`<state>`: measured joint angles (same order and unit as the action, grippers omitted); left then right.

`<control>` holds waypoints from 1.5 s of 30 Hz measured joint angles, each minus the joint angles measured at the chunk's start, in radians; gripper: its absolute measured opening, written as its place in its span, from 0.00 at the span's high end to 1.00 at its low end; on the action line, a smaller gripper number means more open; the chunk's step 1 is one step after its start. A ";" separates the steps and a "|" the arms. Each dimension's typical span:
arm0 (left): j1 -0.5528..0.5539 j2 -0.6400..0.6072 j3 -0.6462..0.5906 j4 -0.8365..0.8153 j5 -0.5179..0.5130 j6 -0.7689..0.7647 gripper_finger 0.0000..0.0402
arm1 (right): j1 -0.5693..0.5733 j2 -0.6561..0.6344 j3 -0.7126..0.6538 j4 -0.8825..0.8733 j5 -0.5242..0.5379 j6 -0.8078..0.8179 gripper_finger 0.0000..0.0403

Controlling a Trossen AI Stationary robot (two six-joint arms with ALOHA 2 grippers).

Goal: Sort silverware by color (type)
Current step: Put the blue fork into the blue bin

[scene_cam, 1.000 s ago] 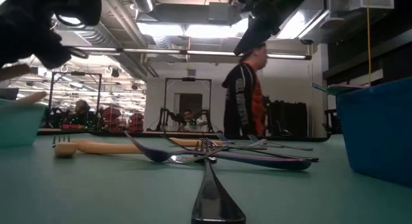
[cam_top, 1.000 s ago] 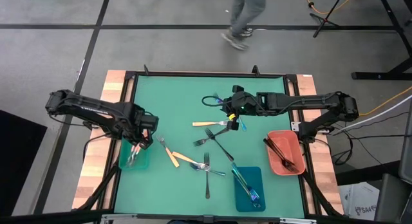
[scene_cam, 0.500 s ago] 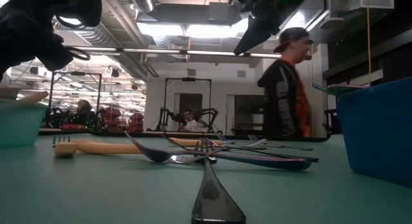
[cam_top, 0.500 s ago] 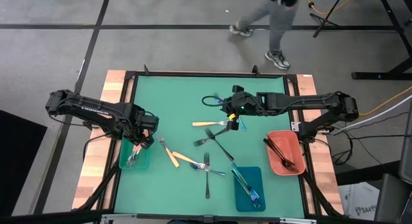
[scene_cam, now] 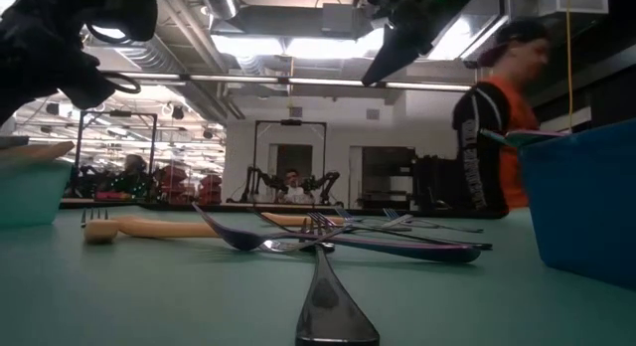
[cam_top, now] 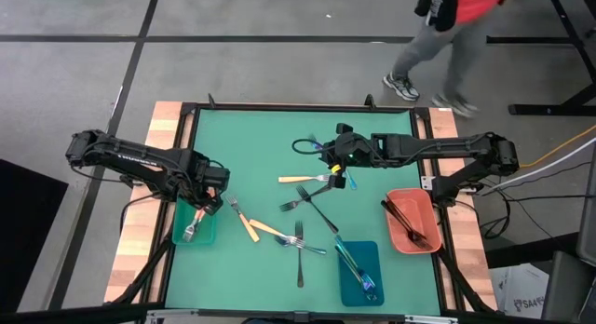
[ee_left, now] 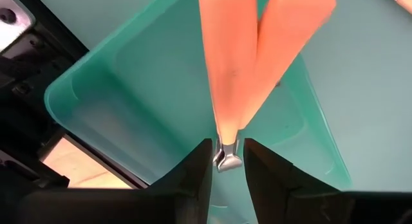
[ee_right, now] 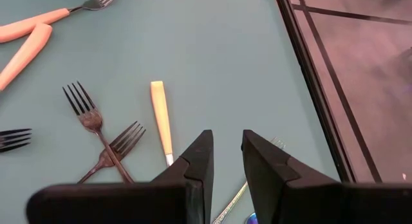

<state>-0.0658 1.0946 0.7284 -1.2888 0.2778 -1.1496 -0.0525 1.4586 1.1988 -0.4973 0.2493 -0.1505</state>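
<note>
Hovering over the teal tray (cam_top: 177,236) at lower left, the left gripper (cam_top: 198,212) stands slightly parted, its orange-handled forks (ee_left: 254,63) apparently released inside. Next it should lift clear and fetch another. The right gripper (cam_top: 340,180) waits mid-table, narrowly parted, empty.

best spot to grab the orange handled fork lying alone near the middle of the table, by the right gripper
Take the orange-handled fork by its orange handle, from straight above, jaws across its width. It lies flat with the handle clear on the mat, while its tines end close under the right gripper beside the dark forks.
</note>
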 joint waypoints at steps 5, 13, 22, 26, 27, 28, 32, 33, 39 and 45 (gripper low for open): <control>0.000 0.000 0.000 0.000 -0.013 0.000 0.79 | 0.000 0.000 0.000 -0.003 0.000 0.000 0.82; 0.000 0.000 0.000 0.000 -0.001 0.000 0.79 | 0.000 0.000 0.000 -0.006 0.000 0.000 0.82; 0.000 -0.011 0.015 -0.002 0.205 -0.027 0.79 | 0.000 0.000 0.000 -0.013 0.000 0.000 0.82; 0.000 -0.011 0.081 -0.002 0.211 -0.026 0.79 | 0.000 0.000 0.000 -0.045 0.011 0.005 0.82; 0.000 -0.011 0.104 -0.002 0.208 -0.026 0.79 | 0.000 0.000 0.000 -0.052 0.018 0.016 0.82; 0.000 -0.011 0.128 -0.001 0.199 -0.026 0.79 | 0.000 -0.002 0.000 -0.063 0.024 0.023 0.82; 0.000 -0.011 0.228 0.032 0.083 0.013 0.79 | 0.000 -0.016 0.000 -0.113 0.046 0.050 0.82; 0.000 -0.011 0.248 0.052 0.036 0.035 0.79 | 0.000 -0.021 0.000 -0.126 0.056 0.057 0.82; 0.000 -0.011 0.298 0.274 -0.276 0.192 0.79 | 0.000 -0.075 0.000 -0.212 0.114 0.074 0.82; 0.000 0.012 0.298 0.510 -0.409 0.400 0.79 | 0.000 -0.165 0.000 -0.276 0.148 0.076 0.82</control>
<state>-0.0658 1.1062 1.0264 -0.7791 -0.1310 -0.7491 -0.0525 1.2938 1.1988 -0.7733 0.3975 -0.0750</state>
